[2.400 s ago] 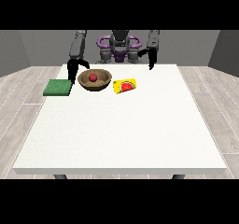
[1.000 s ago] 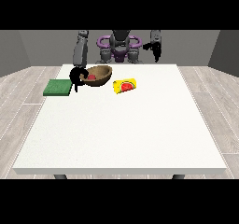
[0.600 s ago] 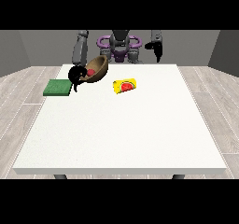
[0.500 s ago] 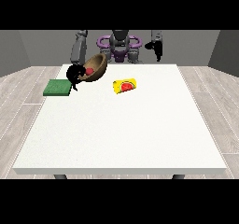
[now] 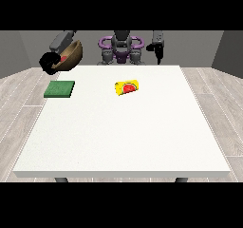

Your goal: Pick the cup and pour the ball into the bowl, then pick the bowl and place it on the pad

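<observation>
Brown and round, the bowl (image 5: 70,54) is up in the air at the upper left of the frame. The hand at the view's left (image 5: 49,62) holds it by its low edge, with black fingers curled on the rim. The bowl tips toward that hand. A bit of red shows inside it, right by the fingers. I think that is the ball (image 5: 62,59), but it is too small to be sure.

Below the bowl, and a little lower in the frame, the green pad (image 5: 60,89) lies flat on the white table (image 5: 123,141). The bowl is not touching the pad. It hangs above the pad's far side.

Near the middle of the frame the yellow cup (image 5: 127,87) lies on its side on the table, with the red melon slice printed on its outside turned toward us. No hand is near it.

The hand at the view's right (image 5: 157,51) hangs at the top right, back by the robot's body. It holds nothing. I cannot tell how it is set.

So the first part of the job looks done: the cup is down and the ball seems to be in the bowl. The bowl is picked up too. What is left is to lower the bowl onto the green pad and let go.
</observation>
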Action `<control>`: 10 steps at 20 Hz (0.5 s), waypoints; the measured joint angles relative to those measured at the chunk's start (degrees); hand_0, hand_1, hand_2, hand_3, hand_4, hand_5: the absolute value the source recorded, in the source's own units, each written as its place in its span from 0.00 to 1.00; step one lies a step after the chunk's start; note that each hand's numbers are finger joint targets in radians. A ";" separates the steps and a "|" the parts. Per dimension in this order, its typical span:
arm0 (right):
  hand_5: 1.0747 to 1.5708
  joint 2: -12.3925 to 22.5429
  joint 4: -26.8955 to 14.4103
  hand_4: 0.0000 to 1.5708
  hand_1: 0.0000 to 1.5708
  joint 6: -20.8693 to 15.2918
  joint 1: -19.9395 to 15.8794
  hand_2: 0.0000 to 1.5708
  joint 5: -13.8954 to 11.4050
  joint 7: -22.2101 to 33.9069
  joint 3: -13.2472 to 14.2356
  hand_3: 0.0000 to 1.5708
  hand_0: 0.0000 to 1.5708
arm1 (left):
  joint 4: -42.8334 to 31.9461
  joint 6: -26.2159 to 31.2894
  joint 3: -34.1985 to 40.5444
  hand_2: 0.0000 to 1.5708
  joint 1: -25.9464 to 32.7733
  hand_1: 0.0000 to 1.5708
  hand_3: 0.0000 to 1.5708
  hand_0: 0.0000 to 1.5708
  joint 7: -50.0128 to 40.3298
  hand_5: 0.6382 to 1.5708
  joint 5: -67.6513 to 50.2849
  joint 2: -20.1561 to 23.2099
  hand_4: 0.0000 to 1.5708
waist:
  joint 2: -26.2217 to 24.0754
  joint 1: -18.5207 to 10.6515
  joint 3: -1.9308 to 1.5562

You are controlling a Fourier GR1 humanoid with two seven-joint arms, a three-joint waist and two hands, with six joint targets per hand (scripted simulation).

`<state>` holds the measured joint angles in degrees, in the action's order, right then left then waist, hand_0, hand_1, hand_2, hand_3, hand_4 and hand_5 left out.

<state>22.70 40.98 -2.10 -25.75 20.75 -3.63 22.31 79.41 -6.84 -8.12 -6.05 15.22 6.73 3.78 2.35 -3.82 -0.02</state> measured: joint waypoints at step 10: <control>0.87 6.88 -3.65 0.60 1.00 4.82 -1.31 1.00 3.90 0.36 3.79 0.49 1.00 | -2.28 0.58 0.54 0.00 -1.03 0.00 0.00 0.00 5.04 0.76 1.09 -1.60 0.75 | 4.33 -1.06 0.02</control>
<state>29.58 37.32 2.72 -27.06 24.65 -3.27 26.10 77.13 -6.25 -7.58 -7.08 20.26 7.82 2.18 6.67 -4.88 -0.01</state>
